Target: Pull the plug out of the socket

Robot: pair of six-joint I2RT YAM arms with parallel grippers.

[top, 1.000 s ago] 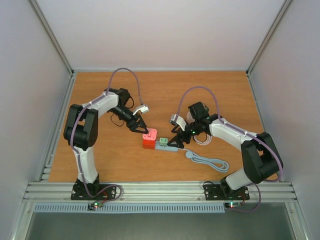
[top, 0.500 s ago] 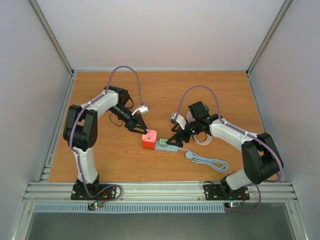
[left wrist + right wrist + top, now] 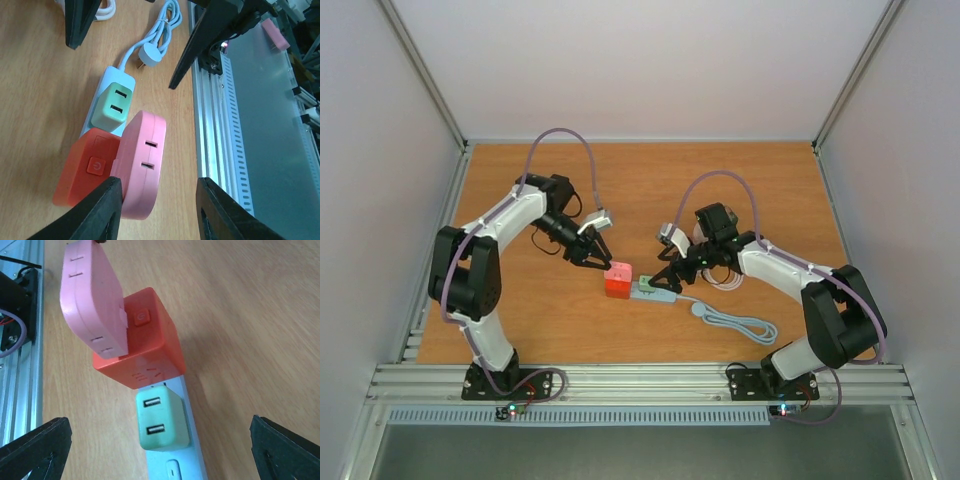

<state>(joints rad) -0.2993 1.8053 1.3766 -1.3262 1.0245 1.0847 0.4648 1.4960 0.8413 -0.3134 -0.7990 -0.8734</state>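
Observation:
A light blue socket strip [image 3: 658, 292] lies mid-table, with a green plug [image 3: 646, 283] pushed into it and an orange cube socket [image 3: 616, 287] at its left end. A pink plug [image 3: 619, 269] stands in the cube's top. My left gripper [image 3: 594, 256] is closing around the pink plug. In the left wrist view the pink plug [image 3: 142, 165] lies between the two fingers of the left gripper [image 3: 157, 212], close to the left finger [image 3: 100, 212] and well apart from the other. My right gripper [image 3: 670, 275] is open wide over the strip, straddling the green plug [image 3: 162, 420].
The strip's pale blue cable [image 3: 735, 323] coils toward the front right, and its white end plug [image 3: 698, 308] lies loose on the wood. An aluminium rail [image 3: 640, 378] borders the near edge. Grey walls enclose the table on three sides.
The left gripper's jaws have narrowed around the pink plug, and the left arm's elbow has swung out to the left. The right arm has barely moved.

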